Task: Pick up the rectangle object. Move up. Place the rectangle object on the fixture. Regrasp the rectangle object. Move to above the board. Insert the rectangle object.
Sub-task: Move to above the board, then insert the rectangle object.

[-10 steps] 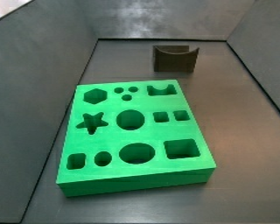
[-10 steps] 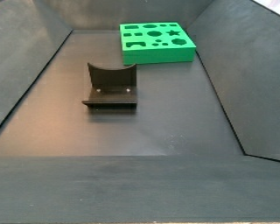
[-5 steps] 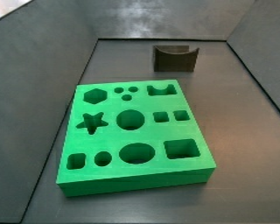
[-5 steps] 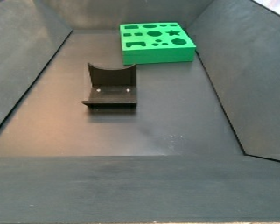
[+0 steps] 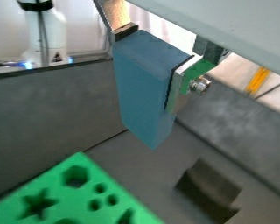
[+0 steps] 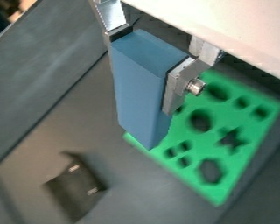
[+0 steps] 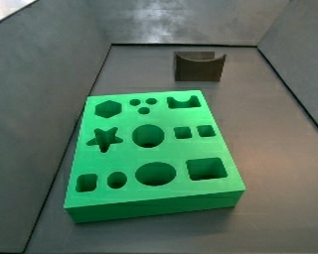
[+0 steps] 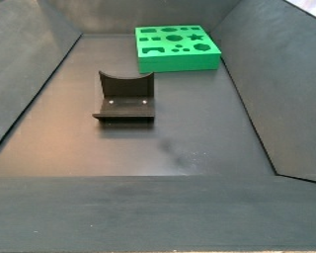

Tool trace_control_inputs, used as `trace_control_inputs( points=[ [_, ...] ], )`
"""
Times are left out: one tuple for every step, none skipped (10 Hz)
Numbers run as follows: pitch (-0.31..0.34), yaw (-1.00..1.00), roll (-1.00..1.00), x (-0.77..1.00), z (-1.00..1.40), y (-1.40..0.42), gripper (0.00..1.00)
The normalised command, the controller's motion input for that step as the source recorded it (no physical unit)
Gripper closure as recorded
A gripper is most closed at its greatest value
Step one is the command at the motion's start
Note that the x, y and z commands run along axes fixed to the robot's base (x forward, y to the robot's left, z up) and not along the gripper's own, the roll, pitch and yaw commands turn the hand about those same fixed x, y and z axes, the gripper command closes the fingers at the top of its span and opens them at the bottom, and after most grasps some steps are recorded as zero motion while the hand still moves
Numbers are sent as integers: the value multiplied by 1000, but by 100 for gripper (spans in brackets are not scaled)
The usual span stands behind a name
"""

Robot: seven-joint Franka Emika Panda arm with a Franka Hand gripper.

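Note:
My gripper (image 5: 150, 61) is shut on the rectangle object (image 5: 143, 87), a light blue-grey block that hangs lengthwise from the silver fingers (image 5: 181, 85). It shows in both wrist views, the gripper (image 6: 146, 66) holding the block (image 6: 139, 96) high over the floor. Far below lie the green board (image 5: 59, 194) (image 6: 257, 131) and the dark notched fixture (image 5: 213, 187) (image 6: 74, 184). Neither the gripper nor the block appears in either side view. There the board (image 7: 128, 157) (image 8: 177, 65) lies flat with its cut-outs bare, and the fixture (image 7: 198, 65) (image 8: 123, 97) stands with nothing on it.
Sloping dark walls (image 7: 43, 89) (image 8: 267, 89) enclose the dark floor (image 8: 161, 148) on all sides. Another robot arm (image 5: 43, 35) stands outside the enclosure in a wrist view.

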Motion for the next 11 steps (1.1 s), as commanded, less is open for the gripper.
trace_control_inputs(
  points=[
    [6, -113, -1000, -298, 40, -259, 100],
    [7, -104, -1000, -190, 22, -133, 100],
    [-2, -86, -901, -134, 18, -71, 100],
    [-15, -60, -668, -104, 8, -29, 100],
    [-33, -22, -393, -75, 2, 7, 100],
    [-42, -11, -244, -59, 0, 11, 100],
    [0, 0, 0, 0, 0, -20, 100],
    [-3, 0, -1, 0, -17, -11, 100],
    [-27, 29, -30, 0, -171, -226, 100],
    [-44, 23, -63, 0, -323, -226, 100],
    [-11, 117, -103, 134, -371, -209, 100]
  ],
)
